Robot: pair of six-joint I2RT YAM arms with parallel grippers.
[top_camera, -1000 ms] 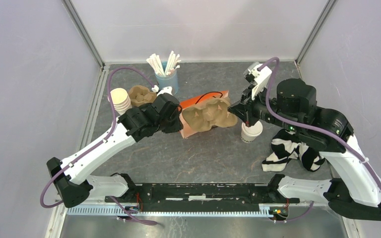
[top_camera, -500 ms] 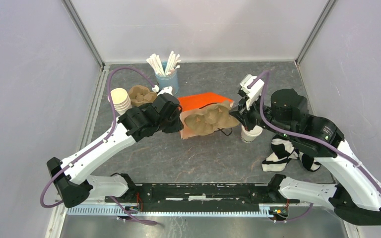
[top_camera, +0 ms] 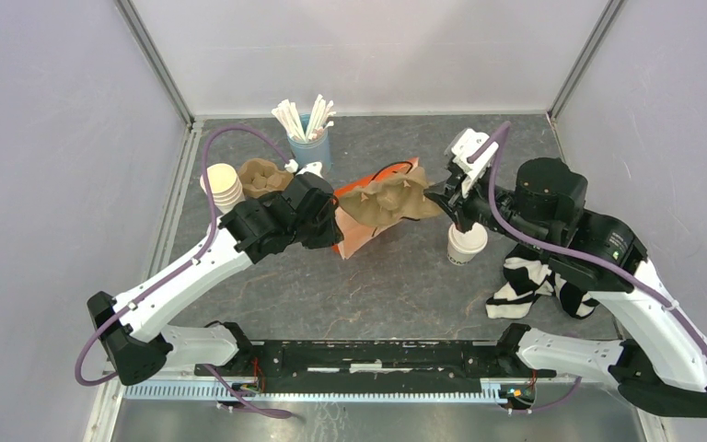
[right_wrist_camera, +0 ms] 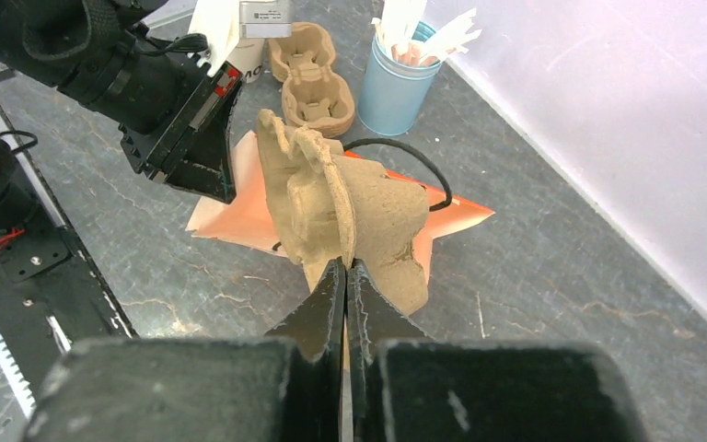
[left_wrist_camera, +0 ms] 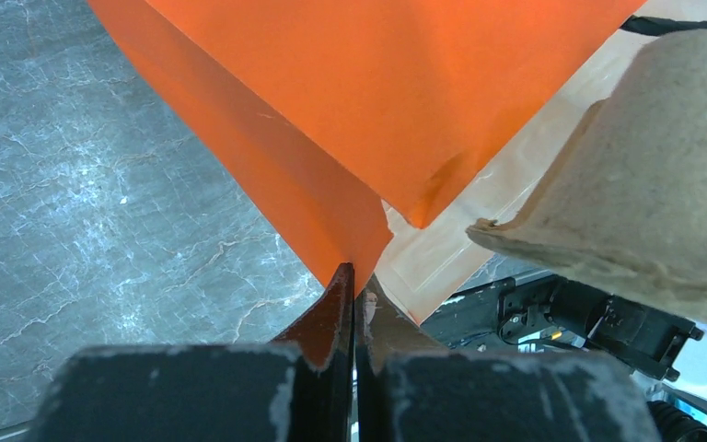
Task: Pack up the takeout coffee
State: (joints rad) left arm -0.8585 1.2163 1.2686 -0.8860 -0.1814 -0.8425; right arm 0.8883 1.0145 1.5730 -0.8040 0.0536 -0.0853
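Observation:
The takeout coffee [top_camera: 466,245], a small white lidded cup, stands on the table just under my right wrist. My right gripper [top_camera: 442,199] is shut on the edge of a brown pulp cup carrier [top_camera: 388,202] and holds it tilted in the air over the orange paper bag [top_camera: 357,232]. In the right wrist view the gripper [right_wrist_camera: 345,269] pinches the carrier's [right_wrist_camera: 354,207] rim. My left gripper [top_camera: 332,219] is shut on the bag's edge. The left wrist view shows the gripper [left_wrist_camera: 355,276] clamping the orange bag's [left_wrist_camera: 377,92] corner, with the carrier [left_wrist_camera: 644,184] to the right.
A blue tin of white stirrers [top_camera: 311,147] stands at the back. A stack of lidless cups [top_camera: 224,187] and a second pulp carrier [top_camera: 262,175] sit at the back left. A black-and-white striped cloth [top_camera: 534,281] lies at the right.
My right gripper has lifted and tilted the carrier up and slightly back above the bag. My left gripper has stayed shut on the bag's edge. The coffee has not moved.

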